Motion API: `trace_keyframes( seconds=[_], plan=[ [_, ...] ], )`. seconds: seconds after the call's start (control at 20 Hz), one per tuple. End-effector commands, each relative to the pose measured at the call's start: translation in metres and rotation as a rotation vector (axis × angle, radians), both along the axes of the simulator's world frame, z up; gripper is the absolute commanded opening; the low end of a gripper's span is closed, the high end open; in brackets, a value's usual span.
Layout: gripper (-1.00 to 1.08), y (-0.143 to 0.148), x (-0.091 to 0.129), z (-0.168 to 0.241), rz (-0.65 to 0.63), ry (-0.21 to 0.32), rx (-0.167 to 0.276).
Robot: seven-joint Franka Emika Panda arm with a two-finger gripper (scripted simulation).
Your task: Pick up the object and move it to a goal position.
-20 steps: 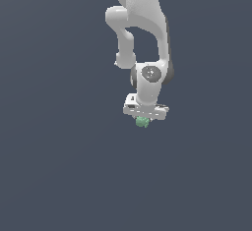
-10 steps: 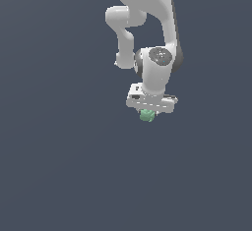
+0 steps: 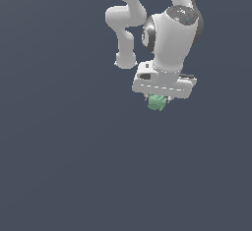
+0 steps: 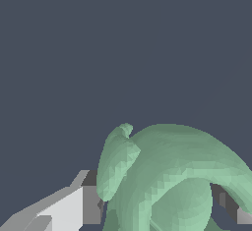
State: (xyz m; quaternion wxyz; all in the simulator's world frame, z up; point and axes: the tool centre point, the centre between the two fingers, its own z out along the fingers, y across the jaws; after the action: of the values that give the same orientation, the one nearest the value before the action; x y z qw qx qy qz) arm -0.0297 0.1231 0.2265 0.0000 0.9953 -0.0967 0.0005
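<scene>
The object, a small lumpy mint-green blob (image 3: pixel 157 102), hangs just below the white hand of the arm in the exterior view. My gripper (image 3: pixel 158 100) is shut on it and holds it up off the dark grey surface. In the wrist view the green object (image 4: pixel 167 176) fills the space between my two fingers; one white and grey finger (image 4: pixel 74 205) shows on one side and the tip of the other (image 4: pixel 231 208) on the other side. The fingertips themselves are mostly hidden by the hand in the exterior view.
The white arm (image 3: pixel 167 28) rises out of the exterior view's top edge. Around it there is only a plain dark grey surface (image 3: pixel 59 166).
The arm has come nearer to the exterior camera and swung a little to that view's right, carrying the green object with it in the shut gripper.
</scene>
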Motion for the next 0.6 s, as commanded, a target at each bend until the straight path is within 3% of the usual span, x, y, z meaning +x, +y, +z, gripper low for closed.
trace_keyframes(
  seconds=[0.0,0.55],
  plan=[
    [-1.0,0.006,0.003,0.027,0.0,0.001,0.0],
    [-1.0,0.03,0.018,0.136,0.0,0.001,0.0]
  ],
)
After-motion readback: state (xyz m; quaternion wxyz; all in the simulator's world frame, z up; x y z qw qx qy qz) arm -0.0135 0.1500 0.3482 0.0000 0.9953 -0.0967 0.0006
